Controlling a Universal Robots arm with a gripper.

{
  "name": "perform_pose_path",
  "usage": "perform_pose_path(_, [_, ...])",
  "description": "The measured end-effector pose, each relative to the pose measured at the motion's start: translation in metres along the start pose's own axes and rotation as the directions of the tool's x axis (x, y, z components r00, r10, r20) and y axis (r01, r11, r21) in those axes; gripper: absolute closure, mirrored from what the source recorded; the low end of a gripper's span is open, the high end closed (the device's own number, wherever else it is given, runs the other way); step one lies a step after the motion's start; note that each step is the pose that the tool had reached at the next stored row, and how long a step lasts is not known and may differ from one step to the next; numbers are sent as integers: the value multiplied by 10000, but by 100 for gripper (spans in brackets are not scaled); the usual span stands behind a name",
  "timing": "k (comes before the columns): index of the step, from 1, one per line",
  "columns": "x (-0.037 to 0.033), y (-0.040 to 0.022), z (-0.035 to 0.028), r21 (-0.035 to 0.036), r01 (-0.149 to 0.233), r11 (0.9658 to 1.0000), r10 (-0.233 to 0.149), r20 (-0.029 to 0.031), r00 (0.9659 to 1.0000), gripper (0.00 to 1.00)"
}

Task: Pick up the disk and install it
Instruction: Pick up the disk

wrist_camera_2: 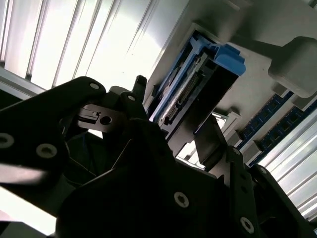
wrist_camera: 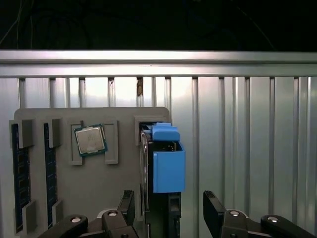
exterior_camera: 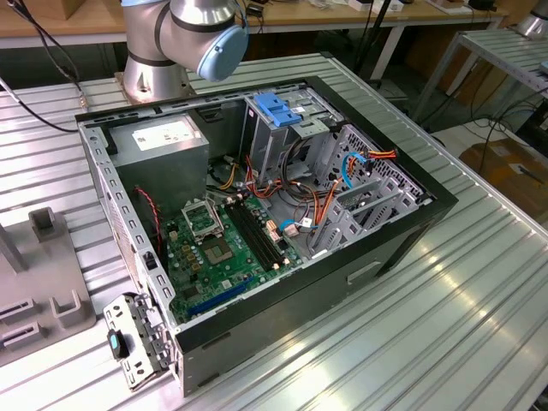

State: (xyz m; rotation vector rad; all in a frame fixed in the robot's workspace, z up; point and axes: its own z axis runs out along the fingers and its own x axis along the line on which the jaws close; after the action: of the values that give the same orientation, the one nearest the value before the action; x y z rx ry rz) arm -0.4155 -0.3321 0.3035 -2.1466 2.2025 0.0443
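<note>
Jaws released and spread, straddling the disk [wrist_camera: 168, 171] standing on edge in the grey holder [wrist_camera: 124, 181] on the surface [wrist_camera: 257, 148]; best to centre them and squeeze its flat faces squarely.

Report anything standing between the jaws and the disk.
Nothing visible does. In the first wrist view the open jaws of the gripper flank the disk, which stands on edge in a slot of the grey tray. No other object lies between either jaw and its blue carrier.
</note>
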Motion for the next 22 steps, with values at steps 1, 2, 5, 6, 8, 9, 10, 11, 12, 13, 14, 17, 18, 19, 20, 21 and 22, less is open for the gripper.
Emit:
perform_pose_path(1, [0, 0, 0, -2, -1, 10000, 1, 0, 10000, 34])
perform_pose_path(2, [0, 0, 0, -4, 0, 10000, 0, 0, 10000, 34])
perform_pose_path(5, [0, -3, -4, -10, -1, 10000, 1, 0, 10000, 34])
perform_pose_path(6, [0, -3, -5, -9, -1, 10000, 1, 1, 10000, 34])
perform_pose_path(8, [-1, -4, -5, -9, -1, 10000, 1, 1, 10000, 34])
perform_pose_path(9, [-1, -4, -5, -10, -1, 10000, 1, 1, 10000, 34])
perform_pose_path(10, [0, -4, -5, -13, -1, 10000, 1, 0, 10000, 34])
perform_pose_path(11, [-1, -4, -6, -38, -3, 10000, 3, -1, 10000, 34])
perform_pose_path(12, [0, -3, -6, -41, -3, 10000, 3, -2, 10000, 34])
perform_pose_path(13, [0, -3, -6, -43, -3, 10000, 3, -2, 10000, 34])
perform_pose_path(14, [0, -4, -6, -43, -3, 10000, 3, -1, 10000, 34])
perform_pose_path(17, [-2, -4, -18, -49, -3, 10000, 3, -2, 10000, 34])
perform_pose_path(18, [-2, -4, -26, -60, -5, 10000, 5, 0, 10000, 34])
perform_pose_path(19, [-2, -4, -26, -67, -5, 10000, 5, 0, 10000, 34])
perform_pose_path(20, [-2, -4, -27, -83, -16, 10000, 16, -1, 10000, 34])
perform_pose_path(21, [-2, -4, -27, -101, -37, 9999, 37, -4, 10000, 34])
perform_pose_path(22, [-2, -4, -27, -103, -38, 9999, 38, -4, 10000, 34])
